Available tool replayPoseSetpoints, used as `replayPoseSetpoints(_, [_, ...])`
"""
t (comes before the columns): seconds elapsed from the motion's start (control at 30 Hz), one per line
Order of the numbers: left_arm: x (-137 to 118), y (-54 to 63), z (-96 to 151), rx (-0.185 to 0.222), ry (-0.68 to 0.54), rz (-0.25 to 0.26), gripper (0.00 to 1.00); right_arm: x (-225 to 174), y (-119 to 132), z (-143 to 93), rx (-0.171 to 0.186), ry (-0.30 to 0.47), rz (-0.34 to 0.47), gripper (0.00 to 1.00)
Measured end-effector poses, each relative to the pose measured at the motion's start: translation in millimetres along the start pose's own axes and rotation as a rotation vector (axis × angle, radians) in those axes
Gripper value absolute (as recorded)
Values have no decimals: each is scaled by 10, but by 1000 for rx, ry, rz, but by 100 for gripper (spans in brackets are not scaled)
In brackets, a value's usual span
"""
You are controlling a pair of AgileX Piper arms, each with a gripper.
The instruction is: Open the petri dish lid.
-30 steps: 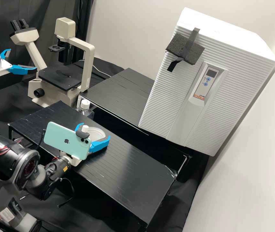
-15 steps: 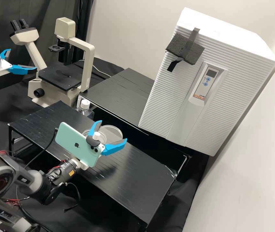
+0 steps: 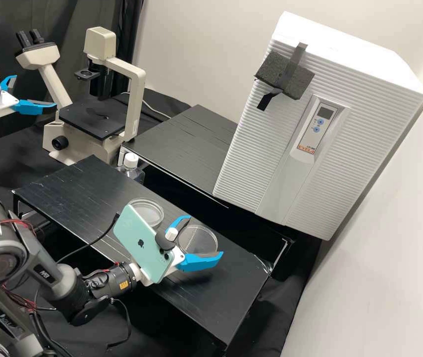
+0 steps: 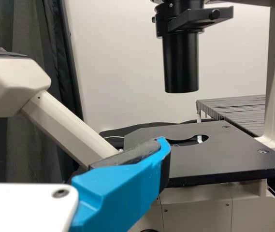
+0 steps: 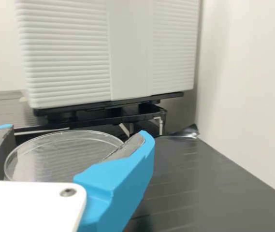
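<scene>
The petri dish (image 3: 147, 216) – round, shallow, clear – sits uncovered and upright on the black surface (image 3: 236, 292). Its lid (image 3: 199, 248), a clear round disc, is off and well apart from it – between the jaws of the right gripper (image 3: 205, 235).

The right tool (image 3: 206, 235) has carried the lid (image 3: 202, 244) off the dish (image 3: 145, 214) and across the worktop (image 3: 221, 302), leaving the two apart.
</scene>
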Motion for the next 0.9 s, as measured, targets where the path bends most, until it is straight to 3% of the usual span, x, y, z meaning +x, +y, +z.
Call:
replayPoseSetpoints(0.2, [0,0,0,0,0,0,100,-1,-9,-4,-31,15,-20,0])
replayPoseSetpoints(0.37, [0,0,0,0,0,0,100,16,-57,32,-78,6,-57,0])
replayPoseSetpoints(0.6, [0,0,0,0,0,0,100,26,-61,111,-103,-22,-78,0])
replayPoseSetpoints(0.63, [0,0,0,0,0,0,100,26,-60,116,-105,-25,-78,100])
replayPoseSetpoints(0.9, [0,0,0,0,0,0,100,29,-68,122,-116,-26,-84,100])
